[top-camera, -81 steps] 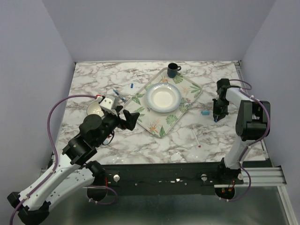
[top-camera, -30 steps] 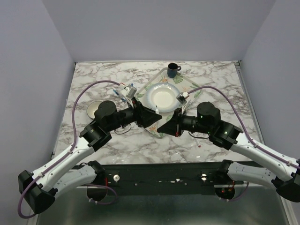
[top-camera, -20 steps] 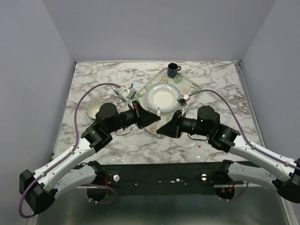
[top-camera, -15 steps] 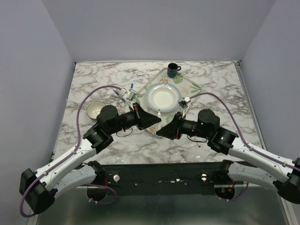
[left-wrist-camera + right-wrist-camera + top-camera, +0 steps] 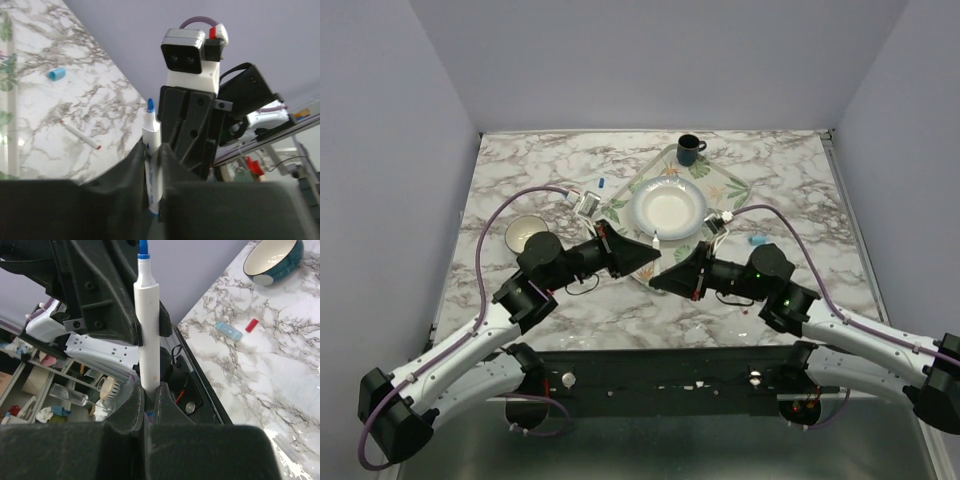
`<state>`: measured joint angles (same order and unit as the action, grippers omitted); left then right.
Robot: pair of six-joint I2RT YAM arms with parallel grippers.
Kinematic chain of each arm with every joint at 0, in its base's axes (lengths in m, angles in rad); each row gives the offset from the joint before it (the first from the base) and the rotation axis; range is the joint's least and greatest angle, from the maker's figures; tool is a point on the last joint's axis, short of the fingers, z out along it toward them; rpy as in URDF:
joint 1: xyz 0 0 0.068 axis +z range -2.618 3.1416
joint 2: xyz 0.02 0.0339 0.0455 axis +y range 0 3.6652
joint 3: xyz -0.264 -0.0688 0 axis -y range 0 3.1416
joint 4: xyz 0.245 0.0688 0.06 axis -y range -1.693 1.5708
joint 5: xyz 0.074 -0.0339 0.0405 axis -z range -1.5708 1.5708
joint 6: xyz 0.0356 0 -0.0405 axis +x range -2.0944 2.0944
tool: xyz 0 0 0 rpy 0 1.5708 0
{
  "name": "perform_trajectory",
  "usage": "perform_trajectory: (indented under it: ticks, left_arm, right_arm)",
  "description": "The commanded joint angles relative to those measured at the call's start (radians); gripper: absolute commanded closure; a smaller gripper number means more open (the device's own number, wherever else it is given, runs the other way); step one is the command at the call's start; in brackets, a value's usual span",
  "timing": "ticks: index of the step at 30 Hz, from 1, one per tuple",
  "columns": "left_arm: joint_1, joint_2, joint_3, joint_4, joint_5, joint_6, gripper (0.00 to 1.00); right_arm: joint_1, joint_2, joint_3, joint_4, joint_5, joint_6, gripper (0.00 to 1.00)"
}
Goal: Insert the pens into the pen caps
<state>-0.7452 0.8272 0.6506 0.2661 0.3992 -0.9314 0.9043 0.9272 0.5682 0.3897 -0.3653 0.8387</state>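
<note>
**Both arms have swung in from the sides and now meet on one marker**

Earlier the left arm was by the bowl and the right arm was out at the right edge. Now they point at each other nose to nose at the middle of the marble table, just in front of the leaf-print tray. Over the last second the pair has also drawn back toward the bases.

A white plate lies on the tray, and a dark mug stands at the tray's far corner. A teal bowl with a white inside sits on the left of the table, close to the left arm's elbow.

The left gripper has its fingers pressed together on the upper body of the blue-tipped white marker. The right gripper is clamped on that same marker from the opposite side. The marker is held clear of the table between the two, and its bare blue tip points straight up.

The red-tipped white marker lies flat on the marble at the right, with the right arm reaching over it. A short light-blue marker lies near the bowl, with the red cap just beside it but apart from it. The light-blue cap lies alone right of the tray, and the blue cap lies left of it
</note>
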Motion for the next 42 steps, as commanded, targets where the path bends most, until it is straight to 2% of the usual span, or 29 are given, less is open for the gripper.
perform_trajectory:
  ticks: [1,2,3,5,8,9,13,15,17,20,22,25,26,28,32,35,42]
  left_arm:
    - [0.000,-0.048,0.043,-0.149,-0.115,0.095,0.46]
    - [0.000,-0.056,0.066,-0.175,-0.131,0.114,0.30]
    - [0.000,-0.060,0.078,-0.230,-0.158,0.132,0.24]
    - [0.000,-0.060,0.130,-0.301,-0.187,0.193,0.13]
    - [0.000,-0.025,0.246,-0.468,-0.275,0.319,0.11]
    - [0.001,-0.007,0.283,-0.561,-0.304,0.359,0.11]
    - [0.035,0.162,0.510,-0.815,-0.582,0.529,0.16]
    - [0.081,0.286,0.627,-0.892,-0.615,0.595,0.21]
    - [0.177,0.387,0.697,-0.901,-0.556,0.615,0.25]
    - [0.277,0.523,0.769,-0.880,-0.452,0.654,0.25]
    - [0.303,0.607,0.813,-0.869,-0.486,0.678,0.26]
    - [0.352,0.791,0.912,-0.851,-0.507,0.726,0.32]
    - [0.365,0.891,0.982,-0.857,-0.491,0.743,0.32]
    - [0.388,0.996,1.062,-0.898,-0.459,0.773,0.35]
    - [0.409,1.286,1.318,-0.976,-0.481,0.801,0.48]
    - [0.423,1.409,1.431,-1.002,-0.499,0.810,0.49]
    - [0.448,1.561,1.561,-0.993,-0.464,0.798,0.50]
  right_arm:
    - [0.002,-0.071,-0.019,0.023,0.075,0.014,0.99]
    - [0.002,-0.089,-0.011,-0.015,0.100,0.007,0.99]
    - [0.004,-0.120,-0.001,-0.099,0.127,-0.013,0.99]
    - [0.002,-0.149,0.016,-0.161,0.184,-0.042,0.99]
    - [0.002,-0.198,0.039,-0.280,0.253,-0.064,0.99]
    - [0.002,-0.209,0.041,-0.325,0.264,-0.072,0.99]
    - [0.004,-0.267,0.038,-0.387,0.295,-0.078,0.99]
    - [0.002,-0.301,0.038,-0.434,0.295,-0.087,0.99]
    - [0.004,-0.329,0.041,-0.465,0.298,-0.098,0.99]
    - [0.004,-0.373,0.042,-0.523,0.293,-0.115,0.99]
    - [0.002,-0.399,0.058,-0.578,0.287,-0.128,0.99]
    - [0.004,-0.445,0.062,-0.634,0.282,-0.138,0.99]
    - [0.002,-0.458,0.059,-0.641,0.279,-0.139,0.99]
    - [0.004,-0.481,0.056,-0.653,0.267,-0.148,0.99]
    - [0.002,-0.488,0.067,-0.689,0.266,-0.164,0.99]
    - [0.002,-0.495,0.061,-0.695,0.267,-0.168,0.99]
    - [0.002,-0.464,0.045,-0.669,0.259,-0.182,0.99]
